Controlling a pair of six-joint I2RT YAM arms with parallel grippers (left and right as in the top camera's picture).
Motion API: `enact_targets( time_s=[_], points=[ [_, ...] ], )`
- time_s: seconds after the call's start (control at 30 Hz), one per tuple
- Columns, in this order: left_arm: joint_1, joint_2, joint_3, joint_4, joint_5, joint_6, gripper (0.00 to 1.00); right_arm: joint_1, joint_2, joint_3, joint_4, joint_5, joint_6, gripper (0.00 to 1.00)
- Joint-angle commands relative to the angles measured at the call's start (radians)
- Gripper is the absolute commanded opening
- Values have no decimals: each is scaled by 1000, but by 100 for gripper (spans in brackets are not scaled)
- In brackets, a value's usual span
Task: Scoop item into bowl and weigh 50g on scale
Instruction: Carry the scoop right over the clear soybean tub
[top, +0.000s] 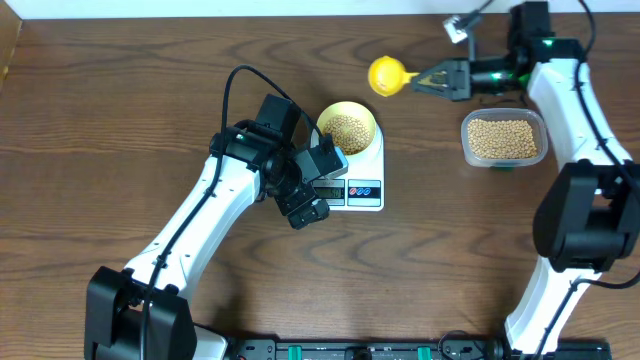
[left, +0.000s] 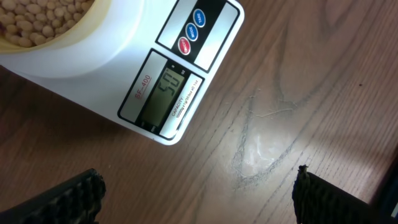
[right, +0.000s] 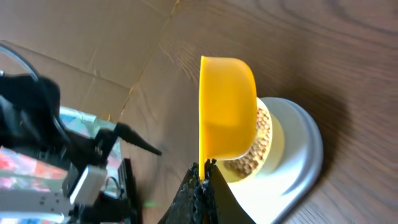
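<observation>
The pale-yellow bowl (top: 347, 127) stands on the white scale (top: 366, 172) and holds tan beans (top: 346, 129). The left wrist view shows the scale (left: 112, 56), its display (left: 169, 92) reading about 50, and the bowl's rim (left: 74, 30). My left gripper (top: 305, 205) is open and empty over bare table by the scale's front edge. My right gripper (top: 432, 80) is shut on the handle of the yellow scoop (top: 386, 75), held in the air behind the bowl. In the right wrist view the scoop (right: 227, 109) hangs in front of the bowl (right: 264, 146).
A clear plastic tub (top: 503, 139) of beans stands at the right, under the right arm. A scuffed pale mark (left: 261, 149) is on the wood in front of the scale. Cardboard and equipment lie past the table's far edge (right: 134, 87).
</observation>
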Motion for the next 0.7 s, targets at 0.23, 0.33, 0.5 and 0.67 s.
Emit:
enact_targets(
  time_s=[0.23,0.33,0.5,0.67],
  points=[
    [5,6,-2,-2,5,6,98,-100,-19,20,-251,-83,-575,1],
    [4,6,-2,-2,5,6,98,-122,-19,20,-365,-62,-763,1],
    [5,6,-2,-2,5,6,98,-157,-19,20,-426,30,-832,1],
    [5,6,-2,-2,5,6,98,-193,-19,20,-428,114,-809,1]
  ],
)
